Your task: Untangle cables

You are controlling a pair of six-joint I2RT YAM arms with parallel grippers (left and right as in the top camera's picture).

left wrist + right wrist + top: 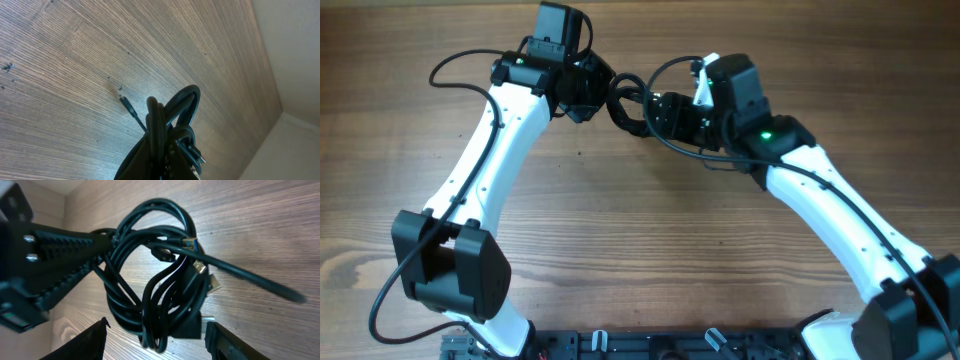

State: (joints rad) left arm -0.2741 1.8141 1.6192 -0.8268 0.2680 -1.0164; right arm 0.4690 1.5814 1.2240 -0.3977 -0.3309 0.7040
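The cables point(626, 100) hang as a knotted bundle of long black loops over the wooden table point(650, 240), near the middle of its far edge. Their long axis runs from the left gripper point(603, 100) toward the right gripper point(655, 110), and one thin plug end point(127, 107) sticks out toward the surface. The left gripper's ribbed fingers point(65, 247) are pressed together on the strands, while the right gripper's fingers point(92, 342) stand spread on either side of the loops, and the right arm's own thicker wire point(670, 148) curves just beside the bundle.
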